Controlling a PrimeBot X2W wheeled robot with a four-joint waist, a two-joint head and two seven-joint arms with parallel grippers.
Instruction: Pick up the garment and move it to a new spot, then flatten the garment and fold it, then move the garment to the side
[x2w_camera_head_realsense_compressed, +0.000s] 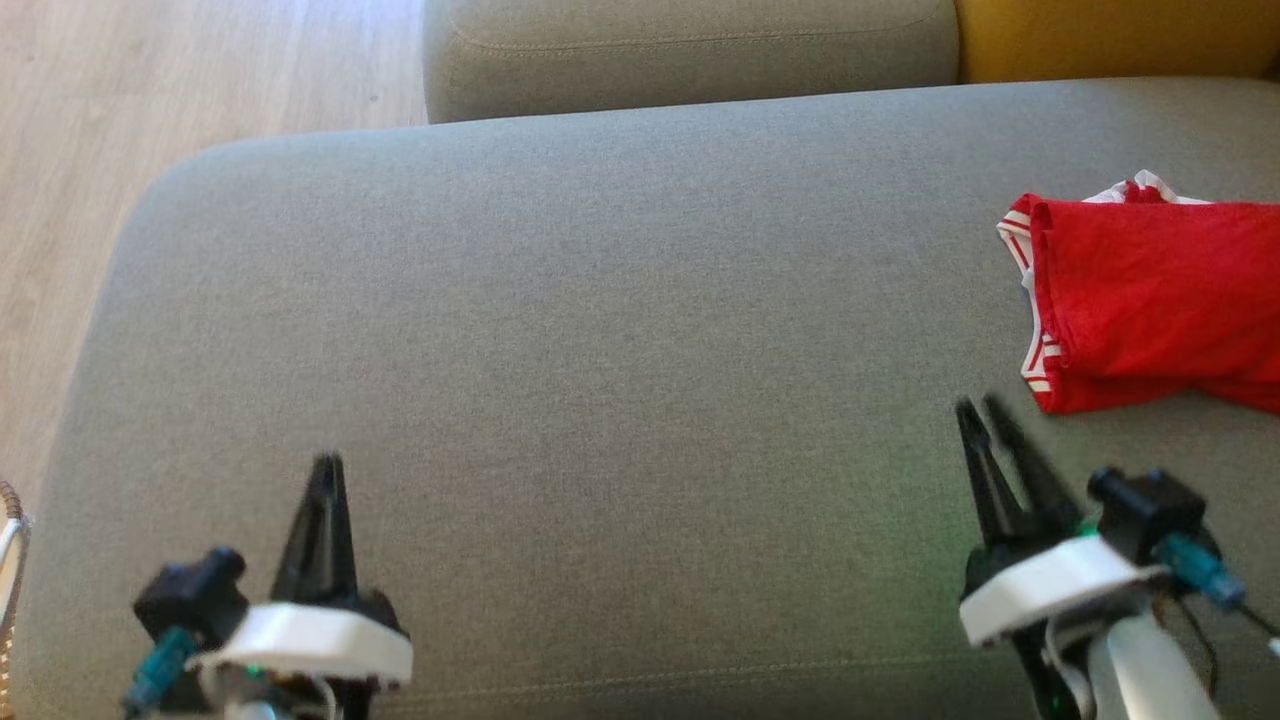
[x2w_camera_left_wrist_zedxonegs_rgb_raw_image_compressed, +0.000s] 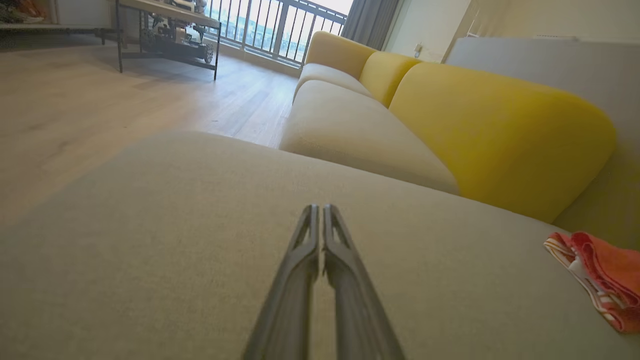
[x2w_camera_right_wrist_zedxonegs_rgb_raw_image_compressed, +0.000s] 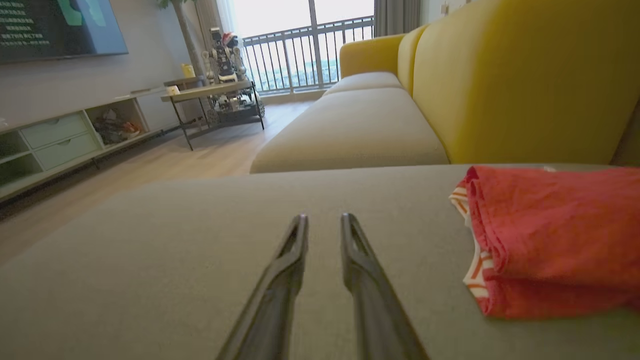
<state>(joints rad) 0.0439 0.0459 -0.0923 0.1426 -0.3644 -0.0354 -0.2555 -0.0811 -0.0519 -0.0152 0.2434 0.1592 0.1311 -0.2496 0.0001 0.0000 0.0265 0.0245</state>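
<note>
**Red garment, grey seat, yellow cushions**

The garment (x2w_camera_head_realsense_compressed: 1150, 300) is bright red, with red-and-white striped trim at its edges. The sofa seat (x2w_camera_head_realsense_compressed: 600, 330) is plain greenish grey and the back cushions (x2w_camera_left_wrist_zedxonegs_rgb_raw_image_compressed: 500, 135) are mustard yellow. The floor (x2w_camera_head_realsense_compressed: 200, 70) is pale wood grain. The left gripper (x2w_camera_head_realsense_compressed: 326, 465) and right gripper (x2w_camera_head_realsense_compressed: 978, 404) have black fingers (x2w_camera_head_realsense_compressed: 322, 540) and white housings.

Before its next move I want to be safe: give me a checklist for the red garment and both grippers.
1. Red garment folded: ok, a compact bundle.
2. Garment at the side of the grey seat cushion: ok, robot's right.
3. Left gripper empty: ok, fingers together on nothing.
4. Right gripper empty: ok, fingers slightly apart, short of the garment.
5. Garment's right end: cannot tell, cut off.
</note>
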